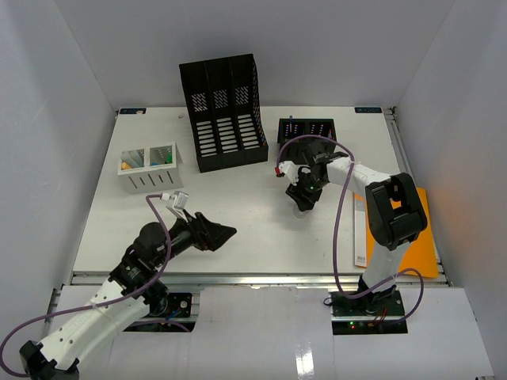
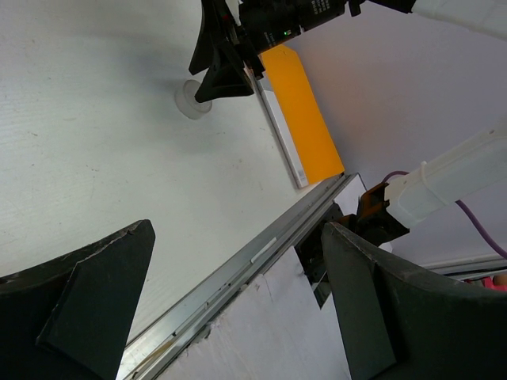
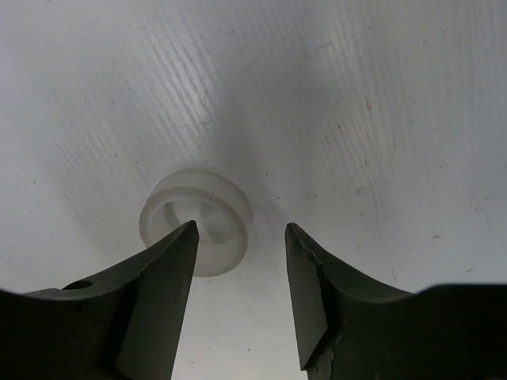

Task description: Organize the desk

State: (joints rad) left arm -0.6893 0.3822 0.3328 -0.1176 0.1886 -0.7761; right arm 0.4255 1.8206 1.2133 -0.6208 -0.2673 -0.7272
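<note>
The white desk [image 1: 245, 190] has a silver front rail [image 2: 238, 269]. A small white plastic ring [image 3: 207, 207] lies on it near the middle; it also shows in the top view [image 1: 302, 210] and the left wrist view [image 2: 191, 100]. My right gripper [image 3: 242, 237] is open and points down just above the desk. Its left finger [image 3: 162, 285] overlaps the ring and the ring lies partly inside the gap. My left gripper [image 1: 226, 233] is open and empty, held well above the front of the desk, to the left of the ring.
A tall black file rack [image 1: 223, 111] stands at the back centre. A small black organiser [image 1: 306, 131] is right of it. A white basket [image 1: 149, 169] with coloured items sits at the left. An orange folder [image 1: 424, 237] and a white book [image 1: 360, 229] lie at the right edge.
</note>
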